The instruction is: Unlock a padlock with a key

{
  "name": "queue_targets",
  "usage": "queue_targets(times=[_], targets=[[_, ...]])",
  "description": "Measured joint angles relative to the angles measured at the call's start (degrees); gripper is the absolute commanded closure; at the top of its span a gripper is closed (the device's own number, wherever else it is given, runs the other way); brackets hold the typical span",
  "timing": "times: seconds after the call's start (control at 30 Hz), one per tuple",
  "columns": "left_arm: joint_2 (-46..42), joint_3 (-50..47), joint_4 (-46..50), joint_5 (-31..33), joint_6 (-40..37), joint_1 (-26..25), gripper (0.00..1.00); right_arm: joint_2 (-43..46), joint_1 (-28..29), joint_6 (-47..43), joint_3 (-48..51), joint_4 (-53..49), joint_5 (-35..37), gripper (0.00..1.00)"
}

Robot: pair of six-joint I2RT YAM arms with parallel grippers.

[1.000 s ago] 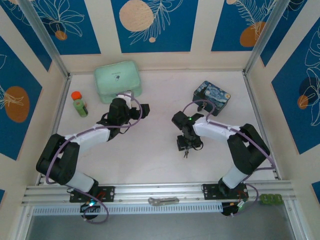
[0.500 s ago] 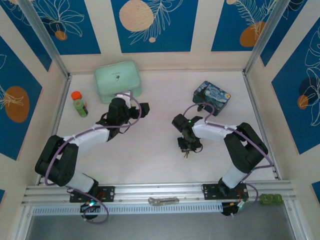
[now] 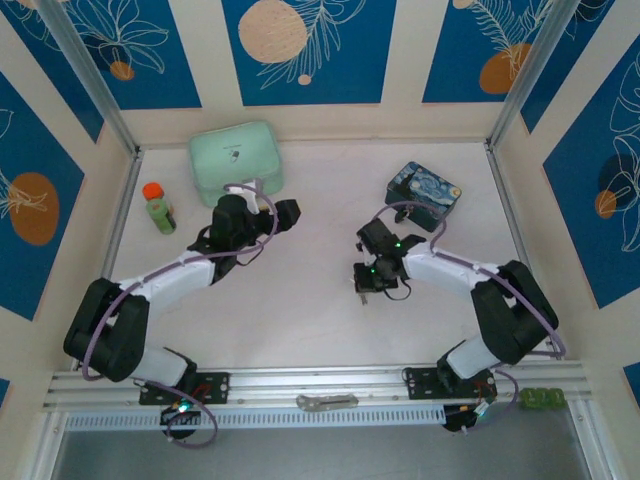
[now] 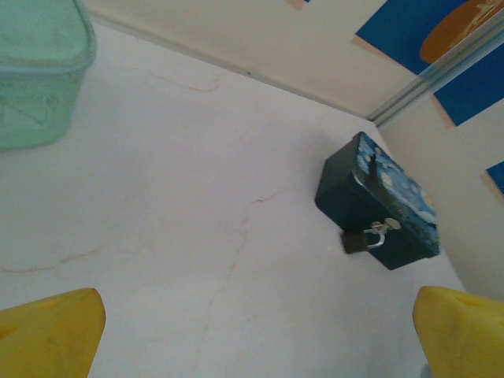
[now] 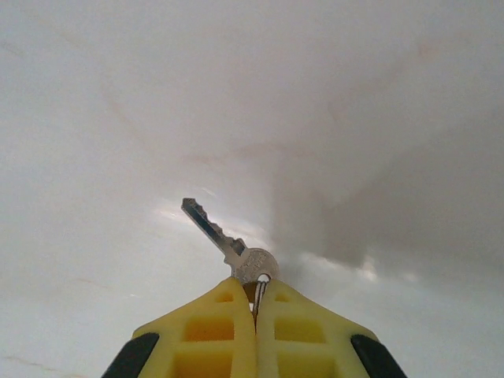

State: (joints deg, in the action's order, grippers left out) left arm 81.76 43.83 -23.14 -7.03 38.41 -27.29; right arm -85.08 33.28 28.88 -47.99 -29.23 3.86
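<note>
A: Entry one, right tool [image 5: 254, 295]. Condition?

B: Clenched on the key [image 5: 224, 236]. A second ago it stood half open over the key on the surface [image 5: 118, 94]. Pick-up judged done; next comes carrying it to the lock.

A: Key, orientation?

B: Head pinched at lower centre of frame. Blade points to upper left; long axis diagonal.

A: Padlock [image 4: 364, 236]?

B: Right of centre, on the front of the blue tin [image 4: 390, 193]. Left tool [image 4: 256, 335] released, spread wide.
</note>
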Motion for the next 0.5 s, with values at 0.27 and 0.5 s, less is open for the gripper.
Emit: queue_targets(times=[0.27, 0.5], targets=[[0.74, -2.75, -5.95, -3.61, 12.74, -4.57, 0.12, 3.45, -5.64, 0.72, 0.0, 13.79, -10.99, 1.0], [7.5, -2.69, -13.7, -5.25, 20.31, -9.9, 0.26, 3.43, -5.38, 3.48, 0.0, 19.47, -13.29, 1.0]])
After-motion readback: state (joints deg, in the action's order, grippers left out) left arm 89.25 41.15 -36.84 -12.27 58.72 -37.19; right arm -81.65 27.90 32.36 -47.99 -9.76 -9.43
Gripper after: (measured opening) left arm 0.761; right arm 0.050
